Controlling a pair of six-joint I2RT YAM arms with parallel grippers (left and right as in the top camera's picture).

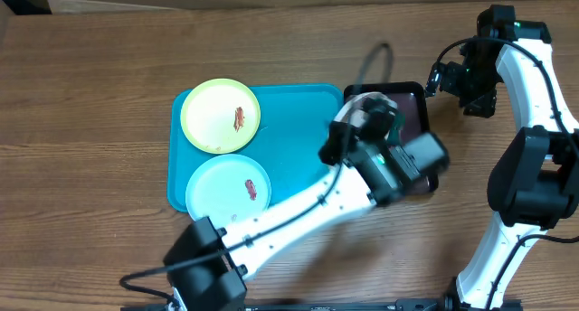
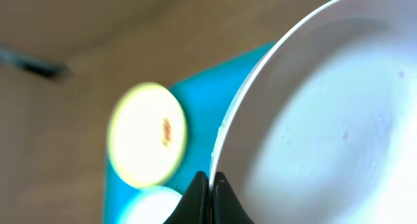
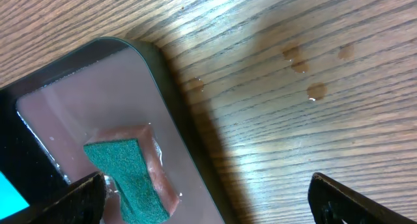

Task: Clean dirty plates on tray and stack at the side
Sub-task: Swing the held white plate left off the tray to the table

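- Overhead view: the big blue tray (image 1: 298, 121) lies on the brown table (image 1: 90, 94), a bit left of the middle of the frame.
- Two plates lie flat in the left part of the blue tray. The yellow-green plate (image 1: 220, 116) is higher in the frame. The light blue plate (image 1: 228, 187) is right below it.
- Their edges come very close. I cannot tell if they touch. Each one has a red-brown smear on it.
- The white plate (image 1: 366, 105) is not lying in the blue tray. It is held up and tilted near the middle of the frame, over the left part of the black tray (image 1: 418, 98).
- In the left wrist view, the left gripper (image 2: 210, 185) is at the bottom of the frame. Its two fingers are pressed together on the rim of the white plate, pinching it.
- The white plate fills the right side of that view. Its face looks white, with a few tiny faint spots.
- In the right wrist view, the right gripper (image 3: 207, 185) has its fingers spread wide, one in each lower corner. Nothing is between them. It hangs over bare table, just beside the black tray.
- The black tray holds pinkish liquid (image 3: 78, 107). A green sponge (image 3: 127, 175) lies in it at the lower left of that view.
- A few small drops (image 3: 300, 61) sit on the table at the upper right.
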